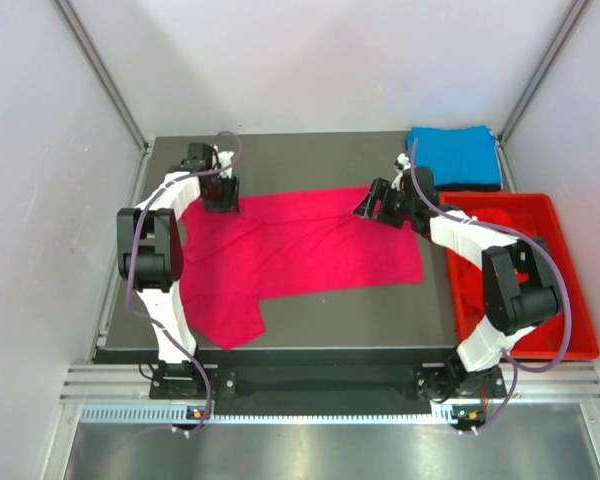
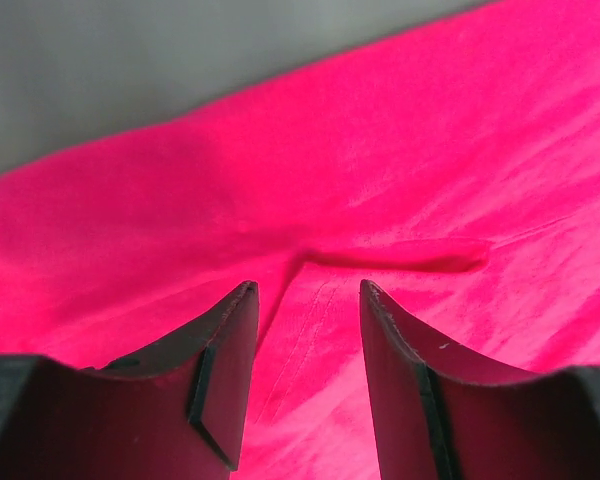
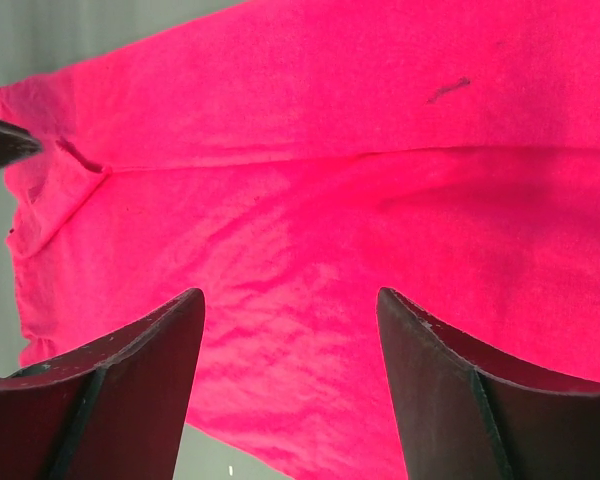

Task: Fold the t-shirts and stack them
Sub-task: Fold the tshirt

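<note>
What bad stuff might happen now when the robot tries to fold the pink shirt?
1. The left gripper and right gripper are both open over the wrinkled pink t-shirt. They might pinch only a wrinkle, and the fold could come out crooked.
2. The right gripper is close to the folded blue t-shirt. A swing might mess it up.
3. The right arm bends above the red crate and might bump it.

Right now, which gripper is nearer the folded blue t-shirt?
Right. The right gripper is just left of the blue t-shirt, over the pink t-shirt; the left gripper is across the table, at the pink t-shirt's far-left edge.
</note>
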Tool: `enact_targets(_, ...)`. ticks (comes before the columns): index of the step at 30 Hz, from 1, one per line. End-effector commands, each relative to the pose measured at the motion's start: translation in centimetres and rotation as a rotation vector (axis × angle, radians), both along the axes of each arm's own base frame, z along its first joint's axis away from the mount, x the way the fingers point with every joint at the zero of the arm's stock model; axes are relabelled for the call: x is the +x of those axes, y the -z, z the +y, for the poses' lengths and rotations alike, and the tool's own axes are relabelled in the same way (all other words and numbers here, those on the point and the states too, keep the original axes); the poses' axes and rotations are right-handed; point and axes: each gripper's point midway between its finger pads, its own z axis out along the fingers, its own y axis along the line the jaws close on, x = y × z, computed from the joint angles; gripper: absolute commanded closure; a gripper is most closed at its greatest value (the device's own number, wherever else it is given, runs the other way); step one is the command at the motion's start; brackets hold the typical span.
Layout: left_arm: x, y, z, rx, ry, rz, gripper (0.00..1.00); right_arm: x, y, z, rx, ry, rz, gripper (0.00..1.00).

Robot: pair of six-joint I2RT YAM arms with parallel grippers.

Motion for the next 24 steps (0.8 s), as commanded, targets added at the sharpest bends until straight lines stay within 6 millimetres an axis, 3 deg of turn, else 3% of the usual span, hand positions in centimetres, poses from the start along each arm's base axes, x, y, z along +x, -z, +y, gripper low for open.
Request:
enact_targets(1, 0.0, -0.3, -1.0, -0.042, 0.048, 0.019, 0.50, 1.0, -3.8, 1.0, 0.024, -0.032, -0.110, 0.30)
enact_targets(17, -0.4, 1.6, -1.7, -0.081, 0.057, 0.065, 0.55, 0.9, -4.7, 0.9, 0.030, -0.026, -0.129, 0.30)
enact_targets(20, -0.4, 1.3, -1.9, -0.093, 0.058, 0.062, 0.60, 0.7, -4.5, 0.9, 0.027, -0.027, -0.124, 0.30)
enact_targets(23, -0.7, 1.0, -1.9, -0.093, 0.058, 0.061, 0.73, 0.7, -4.5, 0.7, 0.023, -0.024, -0.128, 0.30)
enact_targets(24, -0.7, 0.9, -2.0, -0.094, 0.058, 0.058, 0.84, 0.7, -4.5, 0.7, 0.022, -0.024, -0.128, 0.30)
